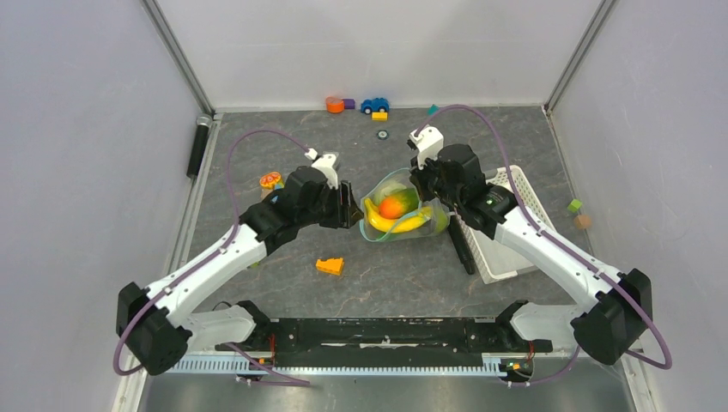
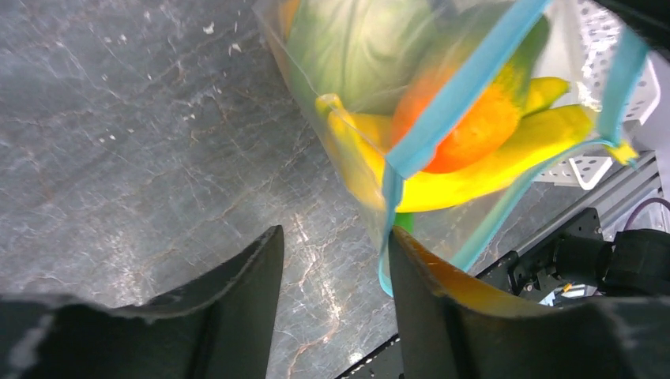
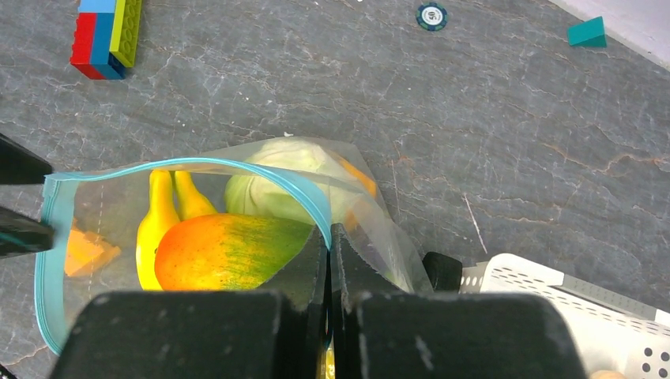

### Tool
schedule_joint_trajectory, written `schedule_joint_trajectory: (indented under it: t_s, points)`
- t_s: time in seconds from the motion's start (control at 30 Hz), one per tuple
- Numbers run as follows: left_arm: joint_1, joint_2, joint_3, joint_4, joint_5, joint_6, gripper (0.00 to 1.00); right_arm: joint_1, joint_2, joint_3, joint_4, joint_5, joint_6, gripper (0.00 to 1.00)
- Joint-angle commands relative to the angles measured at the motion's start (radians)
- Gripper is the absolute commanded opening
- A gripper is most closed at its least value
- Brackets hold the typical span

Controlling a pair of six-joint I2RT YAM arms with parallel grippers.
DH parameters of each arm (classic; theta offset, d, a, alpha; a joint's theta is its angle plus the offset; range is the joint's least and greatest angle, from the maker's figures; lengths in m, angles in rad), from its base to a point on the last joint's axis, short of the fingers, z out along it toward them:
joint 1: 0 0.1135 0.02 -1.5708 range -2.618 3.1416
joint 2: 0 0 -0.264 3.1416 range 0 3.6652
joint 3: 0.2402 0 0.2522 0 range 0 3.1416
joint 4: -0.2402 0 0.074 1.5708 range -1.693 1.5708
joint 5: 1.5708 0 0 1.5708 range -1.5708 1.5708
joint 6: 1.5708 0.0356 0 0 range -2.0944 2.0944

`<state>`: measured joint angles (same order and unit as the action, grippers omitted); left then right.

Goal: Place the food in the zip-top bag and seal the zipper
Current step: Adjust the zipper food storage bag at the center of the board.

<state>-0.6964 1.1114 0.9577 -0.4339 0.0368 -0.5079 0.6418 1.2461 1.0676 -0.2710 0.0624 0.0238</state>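
1. Top view:
   - The zip-top bag [image 1: 374, 238] sits mid-table with its mouth gaping, and the food [image 1: 392, 207] is inside it.
   - The left gripper [image 1: 350, 206] is just left of the bag, and the right gripper [image 1: 422, 184] is at the bag's far-right rim.
   - The white basket [image 1: 515, 219] is hard against the bag's right side.
   - Risk: the bag is floppy and held at one point only. If that hold lets go, I'd expect the bag to slump and tip the fruit out.
   - A small orange-topped item [image 1: 270, 180] lies well left of the bag. Can't tell if it's food. If it is, sealing now leaves it out.

2. Left wrist:
   - The left gripper's jaws stand apart with nothing between them.
   - The end of the zipper [image 2: 462, 91] lies right against the inner face of one finger [image 2: 427, 300].
   - Risk: closing from here likely catches only the corner or one lip, not both tracks.
   - The banana [image 2: 506, 162] bulges up just under the zipper line, so the tracks may not meet there.

3. Right wrist:
   - The right gripper is fully closed, pinching the bag's rim at the zipper.
   - The mouth is a wide loop, and the orange-green fruit [image 3: 229, 253] sits just under the rim, beside the pinch.
   - Risk: slick film can slip out of a single pinch.
   - Risk: running the seal over that fruit leaves a gap or pops the zipper back open.
   - Pulling the bag rightward would snag it on the basket.
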Motion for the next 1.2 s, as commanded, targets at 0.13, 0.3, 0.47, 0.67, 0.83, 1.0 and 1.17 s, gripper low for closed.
schedule_joint_trajectory:
  t_s: [0.13,0.3,0.47,0.67,0.83,1.0,1.17]
  points:
    - [-0.005,0.086,-0.001,0.106,0.048,-0.063,0.54,-0.024,-0.033,0.006,0.032,-0.003,0.014,0.0]
    - [-0.018,0.16,0.013,0.147,0.105,-0.093,0.47,-0.036,-0.035,-0.001,0.042,-0.011,0.021,0.0]
    - [-0.022,0.161,0.034,0.093,0.067,-0.095,0.02,-0.065,-0.043,-0.012,0.041,-0.011,0.026,0.0]
    - [-0.022,-0.044,0.031,0.007,-0.011,-0.083,0.02,-0.1,-0.079,-0.031,0.011,-0.019,0.032,0.0]
    - [-0.022,-0.085,0.063,0.001,0.038,-0.096,0.02,-0.1,-0.148,-0.054,-0.001,-0.129,0.043,0.0]
    - [-0.021,-0.01,0.139,-0.03,0.012,-0.107,0.02,-0.1,-0.175,-0.084,-0.011,-0.26,0.06,0.0]
    - [-0.018,0.068,0.174,-0.049,-0.102,-0.102,0.02,-0.1,-0.114,-0.071,-0.051,-0.17,0.053,0.11]
